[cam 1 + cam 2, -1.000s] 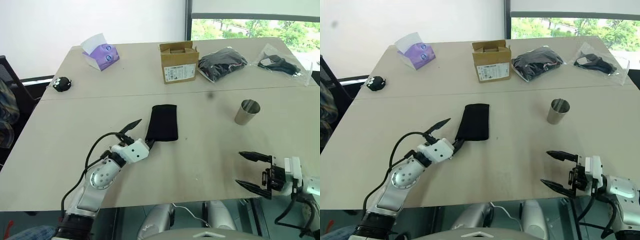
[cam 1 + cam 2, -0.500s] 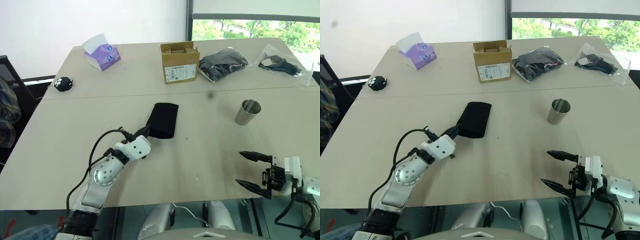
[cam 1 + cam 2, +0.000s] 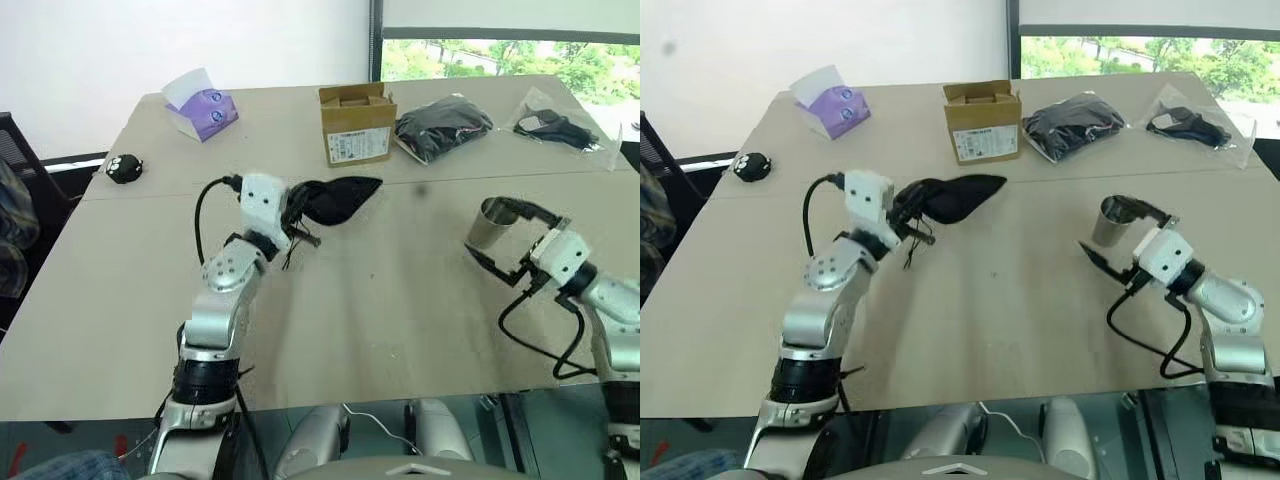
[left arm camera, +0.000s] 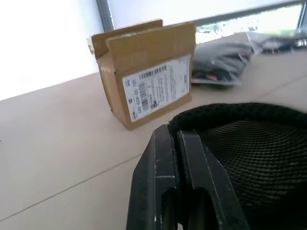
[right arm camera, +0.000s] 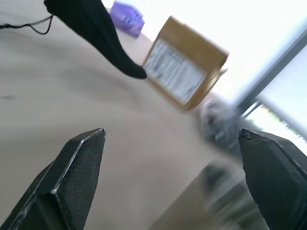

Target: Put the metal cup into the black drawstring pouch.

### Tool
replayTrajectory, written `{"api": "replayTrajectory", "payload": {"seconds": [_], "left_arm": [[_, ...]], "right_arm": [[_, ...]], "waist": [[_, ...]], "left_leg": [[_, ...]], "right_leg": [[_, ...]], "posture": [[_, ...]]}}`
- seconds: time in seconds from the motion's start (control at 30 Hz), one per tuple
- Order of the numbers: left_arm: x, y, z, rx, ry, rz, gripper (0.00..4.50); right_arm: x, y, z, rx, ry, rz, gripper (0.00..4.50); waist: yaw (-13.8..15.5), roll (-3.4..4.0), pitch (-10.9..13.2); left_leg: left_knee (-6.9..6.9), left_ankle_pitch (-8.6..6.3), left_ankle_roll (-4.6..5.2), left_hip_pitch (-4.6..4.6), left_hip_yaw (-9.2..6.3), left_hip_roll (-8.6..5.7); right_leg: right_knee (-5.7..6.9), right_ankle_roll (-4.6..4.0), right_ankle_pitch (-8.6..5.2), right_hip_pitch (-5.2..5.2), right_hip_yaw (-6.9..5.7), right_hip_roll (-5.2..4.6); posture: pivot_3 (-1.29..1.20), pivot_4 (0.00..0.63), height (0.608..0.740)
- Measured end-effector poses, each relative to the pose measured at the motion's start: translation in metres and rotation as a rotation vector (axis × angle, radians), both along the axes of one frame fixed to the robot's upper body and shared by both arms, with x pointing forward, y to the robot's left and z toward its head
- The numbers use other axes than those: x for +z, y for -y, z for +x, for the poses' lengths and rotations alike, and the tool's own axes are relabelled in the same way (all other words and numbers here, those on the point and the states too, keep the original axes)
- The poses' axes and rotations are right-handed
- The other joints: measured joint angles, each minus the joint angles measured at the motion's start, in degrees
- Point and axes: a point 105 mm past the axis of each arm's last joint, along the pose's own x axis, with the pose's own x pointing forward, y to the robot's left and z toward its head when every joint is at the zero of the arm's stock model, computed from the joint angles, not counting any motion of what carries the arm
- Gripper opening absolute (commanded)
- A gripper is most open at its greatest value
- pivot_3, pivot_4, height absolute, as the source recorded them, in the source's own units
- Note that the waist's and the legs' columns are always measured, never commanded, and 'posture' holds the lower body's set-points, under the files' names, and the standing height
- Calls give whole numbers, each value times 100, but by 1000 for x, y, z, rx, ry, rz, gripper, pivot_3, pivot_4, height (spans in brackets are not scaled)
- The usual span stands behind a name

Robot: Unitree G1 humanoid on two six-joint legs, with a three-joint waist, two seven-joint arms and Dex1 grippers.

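On the beige table (image 3: 380,300), the left gripper (image 3: 292,213) has clamped and lifted the black drawstring pouch (image 3: 340,197); the right gripper (image 3: 500,240), fingers apart, now flanks the metal cup (image 3: 488,222) at three o'clock.

You have a beige table (image 3: 380,300) with a seam across it. Beyond the seam lie a tissue box (image 3: 203,106), a cardboard box (image 3: 357,124), two plastic-wrapped black bundles (image 3: 443,126) and a small black object (image 3: 124,168). The metal cup (image 3: 490,222) stands nearer, on your right.
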Motion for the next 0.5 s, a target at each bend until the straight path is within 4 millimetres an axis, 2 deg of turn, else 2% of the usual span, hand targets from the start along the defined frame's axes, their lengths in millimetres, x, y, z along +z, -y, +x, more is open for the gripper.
{"api": "replayTrajectory", "payload": {"seconds": [0.1,0.17,0.2,0.23,0.33,0.4,0.5], "left_arm": [[2,3,3,2,-44,13,48],[-3,5,4,-7,-92,54,48],[-5,10,4,-27,-129,86,48],[-5,11,5,-27,-152,100,48],[-3,13,7,-28,-205,132,0],[-3,15,6,-30,-227,137,0],[-10,15,4,-36,-292,127,0]], "right_arm": [[-2,5,8,-65,-41,-75,4500],[-14,10,13,-110,-127,-170,4500],[-29,13,14,-129,-218,-272,4500],[-34,14,14,-136,-249,-304,4500],[-33,18,15,-164,-280,-377,3606],[-33,20,13,-165,-294,-417,2695],[-46,21,8,-152,-349,-444,1233]], "waist": [[6,0,0],[2,0,0],[4,-2,1],[3,-2,1],[-10,-7,3],[-18,-11,5],[-4,-18,10]], "left_leg": [[0,0,0,-1,-1,-1],[-1,0,0,-1,0,-1],[0,0,0,-1,0,-1],[0,0,0,-1,-1,-1],[2,0,0,0,2,0],[1,0,0,0,2,0],[1,0,0,-1,0,1]], "right_leg": [[0,0,0,0,0,1],[0,0,0,-1,2,2],[0,0,0,0,1,2],[0,0,0,0,1,2],[0,0,0,1,4,2],[0,0,0,0,4,3],[0,0,0,0,2,2]], "posture": [[0,150,740],[0,150,740],[0,150,740],[0,150,740],[0,150,740],[0,150,740],[0,150,740]]}}
